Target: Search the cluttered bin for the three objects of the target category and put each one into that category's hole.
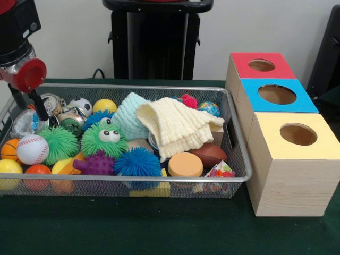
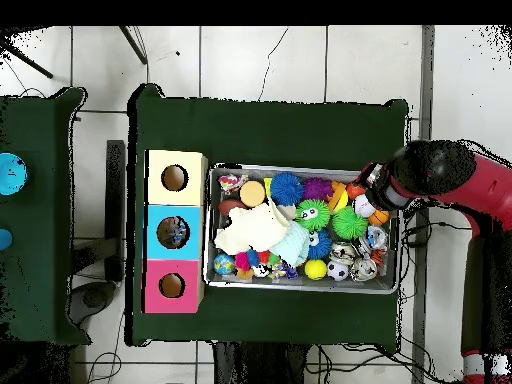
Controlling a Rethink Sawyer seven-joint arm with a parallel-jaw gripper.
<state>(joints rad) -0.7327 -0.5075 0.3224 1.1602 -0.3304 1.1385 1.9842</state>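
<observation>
The gripper (image 1: 40,114) reaches into the wire bin (image 1: 234,133); its jaws are open. Search step, likely: the crushed cans (image 1: 71,121) lie just beside it, needing a clean grasp.

Green table cloth (image 1: 159,228), tiled floor (image 2: 260,60), black cables (image 2: 350,365)

The gripper (image 1: 38,114) is dipping behind the bin's (image 1: 133,179) mesh wall, fingers open; the cream cloth (image 1: 178,127) is covering items beneath.
</observation>
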